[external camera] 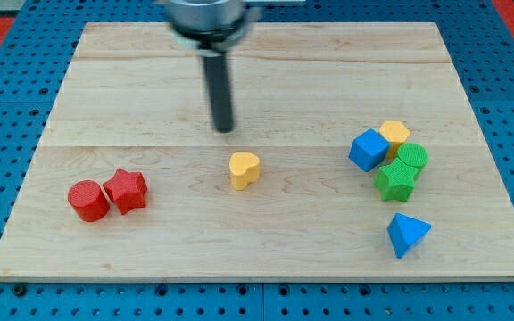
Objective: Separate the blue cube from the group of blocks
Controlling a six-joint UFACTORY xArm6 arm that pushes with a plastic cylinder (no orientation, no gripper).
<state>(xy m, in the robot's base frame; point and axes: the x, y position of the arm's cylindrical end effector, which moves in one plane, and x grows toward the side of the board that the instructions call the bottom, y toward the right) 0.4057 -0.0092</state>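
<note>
Four blocks cluster at the desk's right, and my tip (225,130), a bare jawless tool touching nothing, must approach and push the blue cube (368,149) leftward.

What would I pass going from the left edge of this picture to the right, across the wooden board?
Red cylinder → red star → my tip → yellow heart → blue cube. Past that, the yellow and green blocks bunch together, with a blue triangle below them, so their order is unclear.
</note>
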